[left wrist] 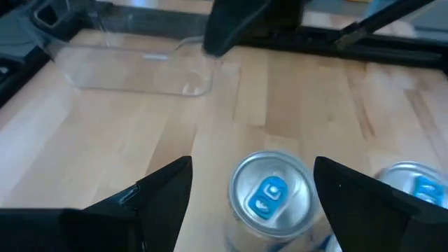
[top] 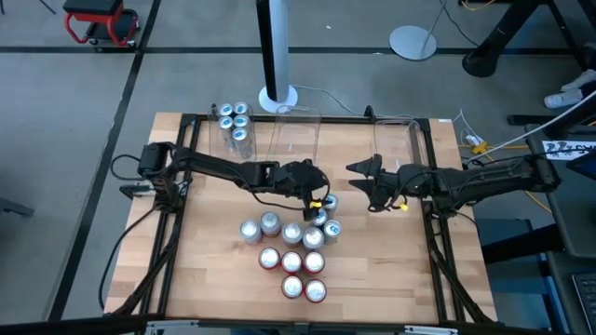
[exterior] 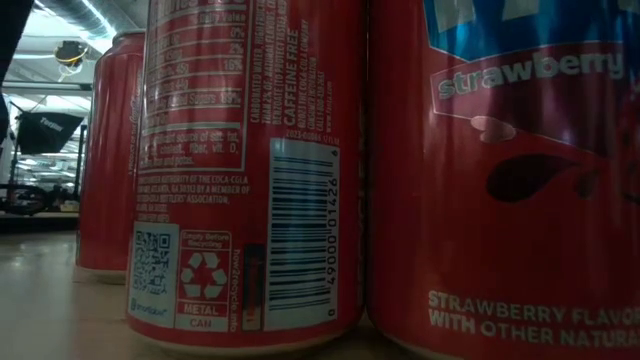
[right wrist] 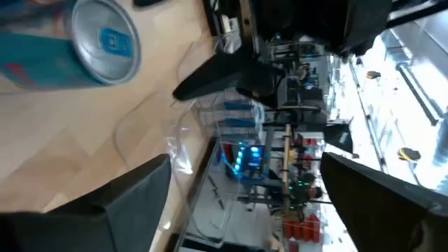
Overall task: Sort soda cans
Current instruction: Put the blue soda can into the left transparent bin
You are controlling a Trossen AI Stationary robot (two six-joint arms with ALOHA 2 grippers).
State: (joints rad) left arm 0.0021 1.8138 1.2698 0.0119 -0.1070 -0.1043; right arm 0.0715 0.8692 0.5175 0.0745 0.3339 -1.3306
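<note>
Left gripper (left wrist: 252,189) over cluster of soda cans (top: 293,247) mid-table, fingers spread either side of blue-tab can (left wrist: 269,196), not gripping: lined up for pickup. Right gripper (top: 365,181) waits nearby, fingers wide, empty. Tub (top: 233,140) at back edge: five blue cans sorted.

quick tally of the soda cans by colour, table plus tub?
Red metal soda cans: 5
Silver-grey metal soda cans: 4
Teal-blue metal soda cans: about 8 (tightly bunched, so approximate)
Total: about 17
</note>
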